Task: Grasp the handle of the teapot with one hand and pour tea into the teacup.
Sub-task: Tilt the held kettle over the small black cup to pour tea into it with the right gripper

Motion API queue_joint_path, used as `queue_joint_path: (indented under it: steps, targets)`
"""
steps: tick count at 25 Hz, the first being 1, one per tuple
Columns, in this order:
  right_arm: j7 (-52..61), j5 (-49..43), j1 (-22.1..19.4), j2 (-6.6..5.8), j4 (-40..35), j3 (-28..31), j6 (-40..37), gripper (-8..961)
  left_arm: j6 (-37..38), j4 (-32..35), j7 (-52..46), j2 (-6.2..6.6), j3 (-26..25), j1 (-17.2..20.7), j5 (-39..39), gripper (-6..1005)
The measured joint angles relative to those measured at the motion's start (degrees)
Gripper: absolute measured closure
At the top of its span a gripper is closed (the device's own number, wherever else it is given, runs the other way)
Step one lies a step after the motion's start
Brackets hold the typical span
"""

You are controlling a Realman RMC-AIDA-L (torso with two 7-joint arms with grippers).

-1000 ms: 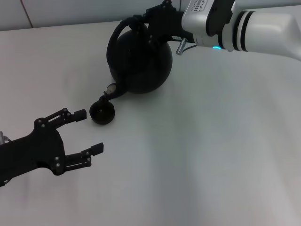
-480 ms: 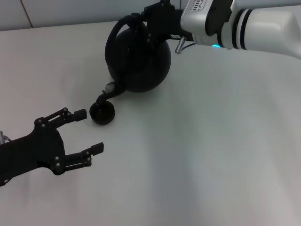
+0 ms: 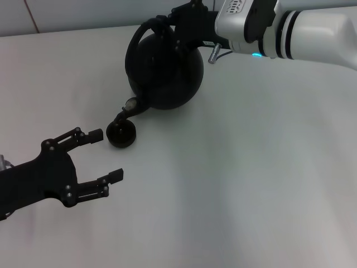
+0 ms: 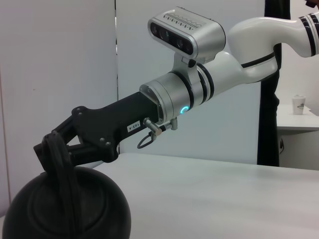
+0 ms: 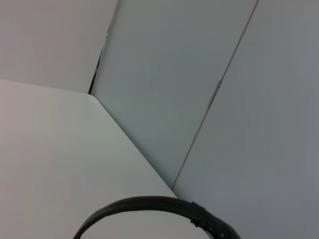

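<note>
Right gripper (image 3: 167, 28) apparently clamps handle (image 3: 135, 40); teapot (image 3: 167, 72) hangs below.

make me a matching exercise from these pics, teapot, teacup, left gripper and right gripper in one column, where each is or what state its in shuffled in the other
Column one
1. teapot
2. teacup
3. left gripper
4. right gripper

Column two
A. fingers spread open, holding nothing, on the near side of the table
B. small and round, standing on the table right under the spout
C. shut on the arched handle at the far side
D. tipped so its spout points down toward the cup

Pairs: 1-D, 2-B, 3-A, 4-C
</note>
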Motion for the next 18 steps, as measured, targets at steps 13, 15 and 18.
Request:
queue_joint_path:
  steps: [13, 15, 18]
  targets:
    - [-0.7, 0.0, -0.1, -0.04, -0.1, 0.0, 0.0, 826, 0.0, 0.0, 0.0, -0.15, 0.0, -0.1, 0.0, 139]
    - [-0.9, 0.0, -0.1, -0.04, -0.1, 0.0, 0.0, 827, 0.0, 0.0, 0.0, -0.16, 0.0, -0.1, 0.0, 139]
    - [-1.3, 0.0, -0.1, -0.04, -0.2, 0.0, 0.0, 827, 0.0, 0.0, 0.0, -0.22, 0.0, -0.1, 0.0, 139]
